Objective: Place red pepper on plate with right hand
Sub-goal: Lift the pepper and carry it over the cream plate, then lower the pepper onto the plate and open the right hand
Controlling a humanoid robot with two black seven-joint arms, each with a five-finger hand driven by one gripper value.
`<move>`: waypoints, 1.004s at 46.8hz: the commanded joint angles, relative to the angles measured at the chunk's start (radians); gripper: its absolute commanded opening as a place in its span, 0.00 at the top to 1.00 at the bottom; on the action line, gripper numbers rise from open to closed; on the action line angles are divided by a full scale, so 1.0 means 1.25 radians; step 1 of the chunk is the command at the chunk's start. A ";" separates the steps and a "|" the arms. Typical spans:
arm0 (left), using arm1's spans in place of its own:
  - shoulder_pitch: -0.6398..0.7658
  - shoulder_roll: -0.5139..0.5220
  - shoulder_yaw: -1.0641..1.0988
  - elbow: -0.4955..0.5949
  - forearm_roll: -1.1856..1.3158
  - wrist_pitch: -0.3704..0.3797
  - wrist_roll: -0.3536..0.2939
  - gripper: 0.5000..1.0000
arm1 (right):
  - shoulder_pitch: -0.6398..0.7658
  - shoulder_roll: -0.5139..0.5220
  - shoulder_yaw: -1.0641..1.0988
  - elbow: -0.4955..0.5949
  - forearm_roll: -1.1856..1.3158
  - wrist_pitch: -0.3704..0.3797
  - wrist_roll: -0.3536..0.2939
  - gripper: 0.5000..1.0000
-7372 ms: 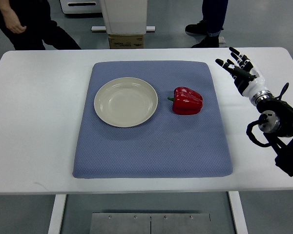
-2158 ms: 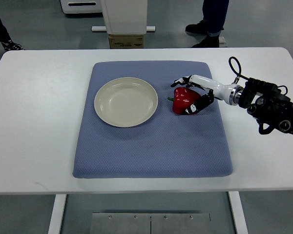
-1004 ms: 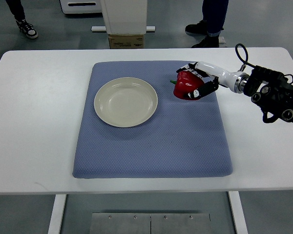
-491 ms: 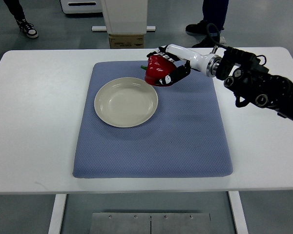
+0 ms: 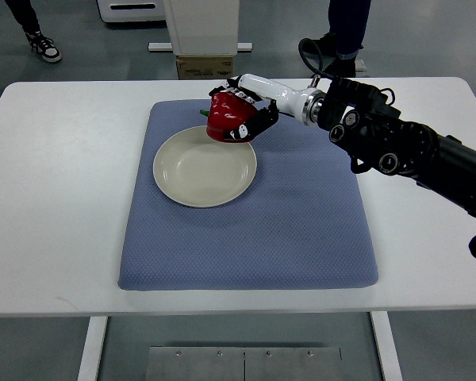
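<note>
Your right hand (image 5: 239, 111) is clamped around the red bell pepper (image 5: 226, 119), black fingers (image 5: 254, 125) wrapped over its top and right side. The pepper is off the mat, held in the air at the far right rim of the plate (image 5: 204, 167), overlapping that rim in the top view. The green stem (image 5: 204, 113) pokes out left, away from the palm. The pepper looks tilted, glossy side facing the camera.

The white forearm segment (image 5: 271, 90) runs from the hand back right to a metal wrist joint (image 5: 309, 105), then the black arm (image 5: 412, 151) with its cables stretches to the picture's right edge, passing over the far right corner of the mat and the table (image 5: 47, 182).

The plate is cream, round and sits flat on the left-center of the blue-grey padded mat (image 5: 285, 230). The mat lies square on the white table.

You cannot see the left arm anywhere in the view.

Behind the table on the grey floor: a white machine base (image 5: 200, 24) with a cardboard box (image 5: 206, 67) in front of it, a person's legs in dark trousers and black shoes (image 5: 333, 40) at far right-center, and another person's sneaker (image 5: 41, 46) at far left.
</note>
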 commanded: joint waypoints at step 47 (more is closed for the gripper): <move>0.000 0.000 -0.001 0.000 0.000 0.000 0.000 0.00 | -0.086 0.000 -0.011 0.088 0.024 0.007 0.041 0.69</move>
